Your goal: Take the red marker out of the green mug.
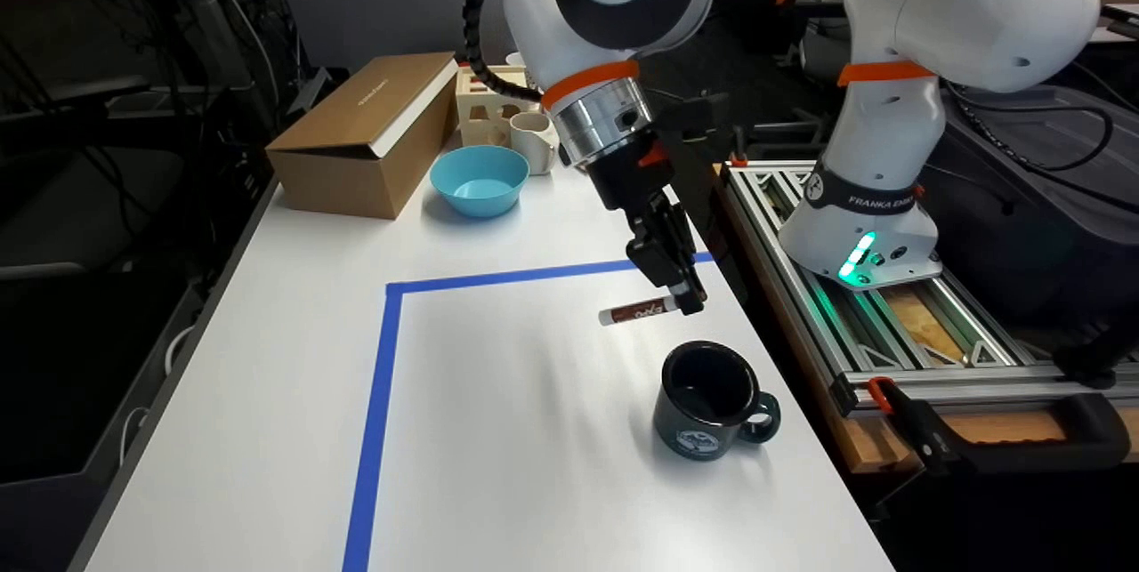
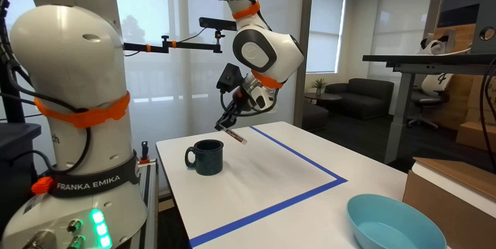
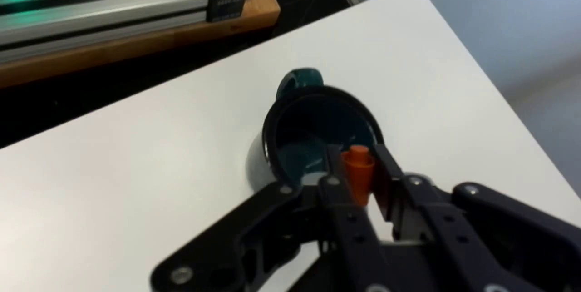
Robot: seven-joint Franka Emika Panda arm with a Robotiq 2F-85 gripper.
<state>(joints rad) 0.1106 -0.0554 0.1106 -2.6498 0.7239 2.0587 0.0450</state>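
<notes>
Black two-finger gripper (image 3: 357,158) pinching slim stick-shaped brownish-red marker (image 1: 637,311) by one end, clear of squat glossy dark-green mug (image 2: 209,159), probably for set-down beside it

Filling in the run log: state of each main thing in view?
Red marker: held, tilted
Hand: shut on marker
Green mug: upright, marker out of it
Blue bowl: upright, uncovered
Cardboard box: lid on, gap at one edge
Pale mug: upright, contents unclear
Base lights: lit green

Daylight glows through window shades (image 2: 151,82); soft shadows streak the tabletop (image 1: 480,483); of 3 views, the wrist's is blurriest.
</notes>
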